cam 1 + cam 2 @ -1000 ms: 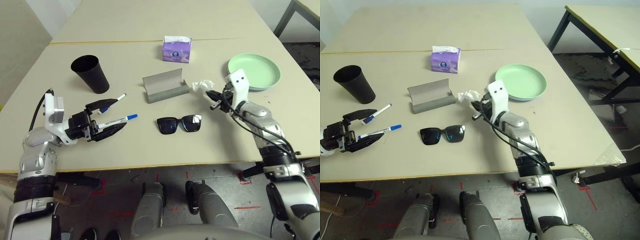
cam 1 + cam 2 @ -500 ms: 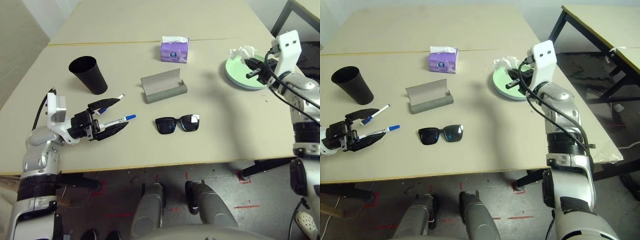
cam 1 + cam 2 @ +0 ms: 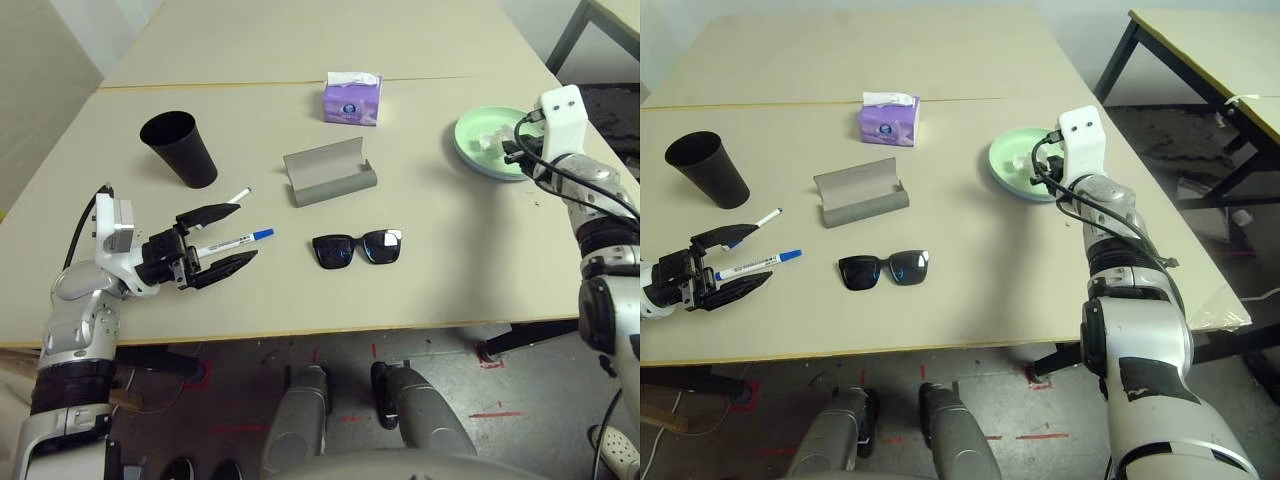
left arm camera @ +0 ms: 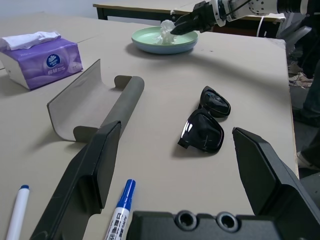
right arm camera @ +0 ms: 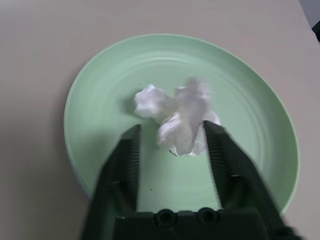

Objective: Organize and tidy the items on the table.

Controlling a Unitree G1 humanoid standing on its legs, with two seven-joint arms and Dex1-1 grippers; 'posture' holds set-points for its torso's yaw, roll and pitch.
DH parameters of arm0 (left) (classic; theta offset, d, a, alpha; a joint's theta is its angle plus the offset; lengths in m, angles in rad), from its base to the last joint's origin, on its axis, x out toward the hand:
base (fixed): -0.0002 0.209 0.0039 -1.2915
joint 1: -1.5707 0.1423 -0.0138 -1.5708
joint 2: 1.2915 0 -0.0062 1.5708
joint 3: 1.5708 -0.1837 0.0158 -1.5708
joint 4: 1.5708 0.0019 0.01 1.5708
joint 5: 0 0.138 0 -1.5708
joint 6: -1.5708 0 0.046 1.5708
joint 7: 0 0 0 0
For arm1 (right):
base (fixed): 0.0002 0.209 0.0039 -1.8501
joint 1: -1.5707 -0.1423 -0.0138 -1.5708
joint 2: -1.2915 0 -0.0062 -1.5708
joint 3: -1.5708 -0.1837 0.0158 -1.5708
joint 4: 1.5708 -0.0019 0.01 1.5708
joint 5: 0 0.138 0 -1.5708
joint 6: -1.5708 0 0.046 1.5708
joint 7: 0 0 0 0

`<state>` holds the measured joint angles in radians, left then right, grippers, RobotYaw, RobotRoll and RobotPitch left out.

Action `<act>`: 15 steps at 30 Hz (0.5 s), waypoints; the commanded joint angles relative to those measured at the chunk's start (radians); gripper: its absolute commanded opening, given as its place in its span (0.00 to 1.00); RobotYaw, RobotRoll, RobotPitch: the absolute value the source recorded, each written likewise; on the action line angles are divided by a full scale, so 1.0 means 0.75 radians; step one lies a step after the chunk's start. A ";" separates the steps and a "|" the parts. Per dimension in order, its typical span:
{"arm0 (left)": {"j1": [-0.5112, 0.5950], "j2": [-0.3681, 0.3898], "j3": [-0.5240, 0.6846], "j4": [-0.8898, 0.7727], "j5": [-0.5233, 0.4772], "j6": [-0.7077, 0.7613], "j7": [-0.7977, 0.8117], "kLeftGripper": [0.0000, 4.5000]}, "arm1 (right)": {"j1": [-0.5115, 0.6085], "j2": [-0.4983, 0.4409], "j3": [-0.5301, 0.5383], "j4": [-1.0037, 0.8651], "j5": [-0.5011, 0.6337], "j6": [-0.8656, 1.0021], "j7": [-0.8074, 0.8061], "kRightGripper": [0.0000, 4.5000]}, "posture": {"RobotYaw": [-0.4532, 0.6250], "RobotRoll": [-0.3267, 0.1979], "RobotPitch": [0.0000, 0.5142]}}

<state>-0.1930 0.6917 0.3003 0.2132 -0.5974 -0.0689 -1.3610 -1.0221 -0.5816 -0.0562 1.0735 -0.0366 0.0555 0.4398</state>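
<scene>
My right gripper [image 5: 172, 135] is open over the light-green plate [image 3: 470, 150], which sits on a light-blue plate [image 4: 165, 49] at the table's right edge. The crumpled white tissue [image 5: 177, 120] lies on the green plate between its fingers. At the front left my left gripper [image 3: 243, 233] stands open low over the table. One blue-capped marker [image 3: 235, 240] lies between its fingers and the other marker [image 3: 238, 195] just beyond them. The black sunglasses [image 3: 357, 248] lie in the middle. Behind them are the grey glasses case [image 3: 328, 172], lying open, and the black cup [image 3: 180, 148], upright at the back left.
A purple tissue box [image 3: 352, 97] stands near the seam of the table [image 3: 420, 290]. Bare tabletop stretches between the sunglasses and the plates. The table's right edge runs just past the plates, with a second table [image 3: 1200, 40] beyond.
My right gripper carried the tissue from beside the glasses case to the green plate, lowered it and opened. The left arm has barely moved.
</scene>
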 commanded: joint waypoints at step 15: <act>-0.024 0.099 0.040 0.237 0.049 -0.071 -0.102 1.00 | 0.460 -0.433 -0.029 -1.358 0.163 0.764 0.445 0.99 | 0.40 0.62 0.41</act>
<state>-0.2176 0.7490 0.3190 0.3672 -0.5783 -0.1039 -1.4227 -0.6844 -0.8864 -0.0723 0.1447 0.0546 0.5636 0.7331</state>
